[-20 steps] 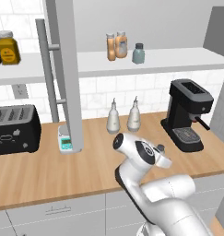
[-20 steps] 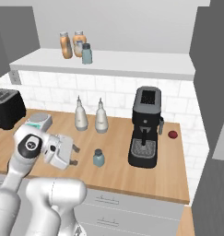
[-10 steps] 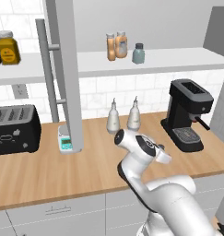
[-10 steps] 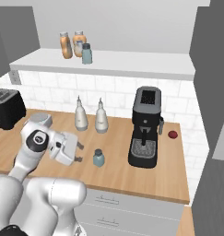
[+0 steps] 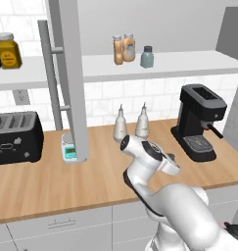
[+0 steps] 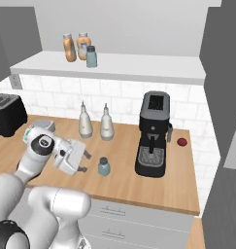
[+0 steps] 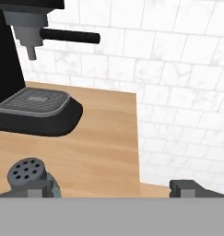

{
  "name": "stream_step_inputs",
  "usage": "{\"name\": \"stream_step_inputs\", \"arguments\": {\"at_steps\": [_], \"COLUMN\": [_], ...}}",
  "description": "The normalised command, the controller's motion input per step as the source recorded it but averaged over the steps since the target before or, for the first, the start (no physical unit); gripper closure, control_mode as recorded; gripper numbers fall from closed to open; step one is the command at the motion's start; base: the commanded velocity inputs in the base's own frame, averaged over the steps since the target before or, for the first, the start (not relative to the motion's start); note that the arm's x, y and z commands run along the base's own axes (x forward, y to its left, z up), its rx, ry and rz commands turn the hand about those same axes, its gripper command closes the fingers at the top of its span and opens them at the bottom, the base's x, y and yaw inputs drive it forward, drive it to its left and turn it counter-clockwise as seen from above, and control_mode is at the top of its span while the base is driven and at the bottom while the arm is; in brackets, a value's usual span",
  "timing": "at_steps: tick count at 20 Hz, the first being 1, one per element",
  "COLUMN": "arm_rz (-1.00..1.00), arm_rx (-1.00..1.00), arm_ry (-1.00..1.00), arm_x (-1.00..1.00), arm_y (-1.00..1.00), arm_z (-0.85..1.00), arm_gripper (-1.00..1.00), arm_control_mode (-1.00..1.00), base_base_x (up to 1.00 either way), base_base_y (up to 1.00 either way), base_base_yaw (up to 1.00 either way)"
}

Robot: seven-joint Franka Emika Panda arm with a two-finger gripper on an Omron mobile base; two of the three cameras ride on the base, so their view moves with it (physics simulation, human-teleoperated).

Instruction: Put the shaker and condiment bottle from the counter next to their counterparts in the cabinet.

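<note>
A blue-grey shaker [image 6: 104,166] with a dark cap stands on the wooden counter [image 6: 51,131], left of the coffee machine. My gripper [image 6: 86,163] is open and low over the counter, its fingers pointing at the shaker from just to its left without touching it. In the hand view the shaker [image 7: 31,177] sits at the left fingertip [image 7: 37,189], off to the side of the wide gap of the gripper [image 7: 112,188]. On the cabinet shelf [image 5: 179,63] two orange condiment bottles [image 5: 118,49] [image 5: 129,47] stand together beside a second shaker [image 5: 147,56]. The gripper [image 5: 172,163] holds nothing.
A black coffee machine [image 6: 153,133] stands right of the shaker, and two white teardrop bottles [image 6: 85,121] [image 6: 107,125] stand behind it. The grey cabinet door [image 5: 69,73] hangs open above a small teal device [image 5: 69,152]. A toaster [image 5: 15,137] is far left. The counter's end edge [image 7: 137,138] lies ahead.
My hand has crept to the right along the counter, closing in on the shaker. The shaker and the shelf items have stayed put.
</note>
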Motion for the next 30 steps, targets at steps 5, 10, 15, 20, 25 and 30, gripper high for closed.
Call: {"name": "stream_step_inputs", "arguments": {"at_steps": [5, 10, 15, 20, 25, 30], "arm_rz": [-0.04, -0.01, -0.04, -0.05, -0.03, 0.00], "arm_rx": [-0.01, -0.01, 0.00, 0.00, 0.00, 0.00], "arm_ry": [-0.05, -0.03, -0.01, -0.01, 0.00, 0.00], "arm_x": [0.23, 0.36, 0.18, 0.28, 0.30, 0.00], "arm_y": [-0.02, 0.00, 0.00, 0.00, 0.00, -0.05], "arm_z": [-0.07, -0.04, -0.18, -0.13, -0.22, -0.20], "arm_gripper": [-1.00, -1.00, -1.00, -1.00, -1.00, -1.00], "arm_control_mode": [-1.00, -1.00, -1.00, -1.00, -1.00, -1.00], "base_base_x": [0.00, 0.00, 0.00, 0.00, 0.00, 0.00], "base_base_y": [0.00, 0.00, 0.00, 0.00, 0.00, 0.00], "base_base_yaw": [0.00, 0.00, 0.00, 0.00, 0.00, 0.00]}}
